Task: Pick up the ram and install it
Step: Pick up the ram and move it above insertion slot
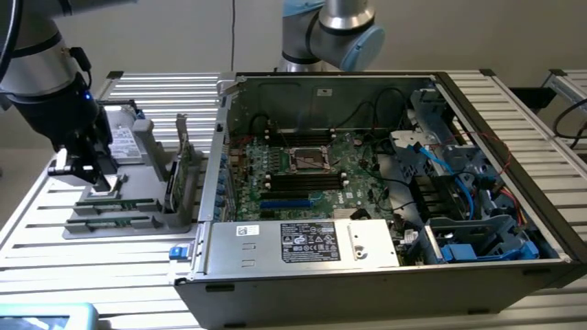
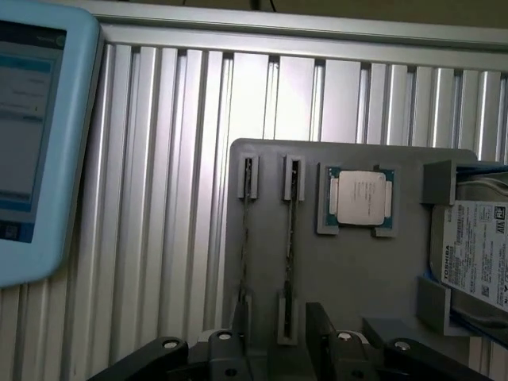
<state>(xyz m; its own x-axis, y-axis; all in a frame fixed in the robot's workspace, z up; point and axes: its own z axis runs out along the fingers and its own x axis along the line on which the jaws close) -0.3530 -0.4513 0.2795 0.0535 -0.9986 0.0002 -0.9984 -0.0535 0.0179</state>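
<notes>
Two ram sticks stand on edge in slots of a grey holder [image 2: 357,270]; in the wrist view they are thin lines, one ram [image 2: 290,238] and a second ram [image 2: 246,230] beside it. In the exterior view the same sticks [image 1: 115,204] [image 1: 110,223] lie toward the exterior view's left. My gripper [image 2: 279,341] hovers above the holder [image 1: 137,185], open, with its fingers [image 2: 321,333] on either side of the line of the first ram and touching nothing. In the exterior view the gripper [image 1: 92,180] hangs over the holder's front part. Empty memory slots [image 1: 303,183] show on the motherboard.
The open computer case [image 1: 385,268] fills the middle and the exterior view's right, with cables and a drive cage inside. On the holder sit a processor [image 2: 361,198], a hard drive [image 2: 476,246] and an upright expansion card [image 1: 181,158]. A light-blue tablet [image 2: 32,143] lies on the slatted table.
</notes>
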